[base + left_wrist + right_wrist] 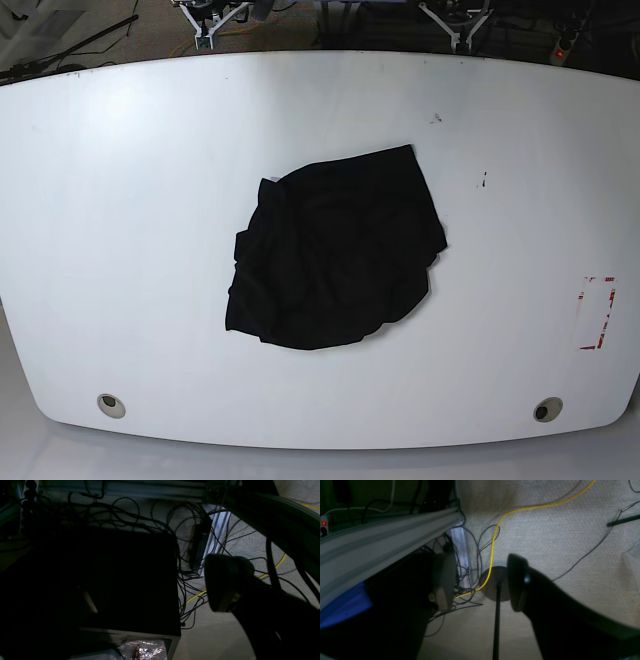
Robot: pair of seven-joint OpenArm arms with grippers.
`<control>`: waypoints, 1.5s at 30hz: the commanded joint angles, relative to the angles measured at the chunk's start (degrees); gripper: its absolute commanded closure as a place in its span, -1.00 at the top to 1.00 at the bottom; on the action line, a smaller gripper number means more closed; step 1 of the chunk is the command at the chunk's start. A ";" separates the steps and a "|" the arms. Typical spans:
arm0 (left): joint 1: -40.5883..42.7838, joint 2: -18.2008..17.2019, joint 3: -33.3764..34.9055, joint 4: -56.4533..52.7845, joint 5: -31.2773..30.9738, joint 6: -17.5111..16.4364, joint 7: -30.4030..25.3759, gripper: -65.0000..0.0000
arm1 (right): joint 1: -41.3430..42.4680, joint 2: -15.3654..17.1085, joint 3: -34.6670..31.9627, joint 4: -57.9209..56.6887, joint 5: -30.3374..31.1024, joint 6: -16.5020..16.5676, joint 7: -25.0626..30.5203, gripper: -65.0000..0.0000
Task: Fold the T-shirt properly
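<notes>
Base view shows the crumpled black soft-fabric T-shirt [335, 255] untouched, far from both empty, parted claws, left claw [160, 592] and right claw [480, 583]; an outer edge should be gripped and spread flat first

The 2 arms show at the top edge of the base view. In the left wrist view, the left gripper [160, 585] points down toward the floor, 1 dark finger [226, 582] plainly visible at right, the other lost in shadow. In the right wrist view, the right gripper [480, 582] also hangs downward, its 2 fingers [443, 582] standing clearly apart, nothing between them.
</notes>
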 commanded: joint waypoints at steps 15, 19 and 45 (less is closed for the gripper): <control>0.58 0.12 -0.05 0.50 -0.30 0.17 -0.67 0.61 | 1.97 -0.53 0.04 0.09 -0.71 -0.28 0.72 -0.05; 3.48 0.12 -0.05 4.80 -0.30 0.17 -1.90 0.61 | 0.03 -0.44 0.04 1.23 -0.71 -0.28 1.68 -0.05; 36.10 -0.32 -0.23 52.98 -0.30 0.25 -1.90 0.61 | -31.53 5.36 1.35 45.10 0.00 -0.37 -2.10 -0.06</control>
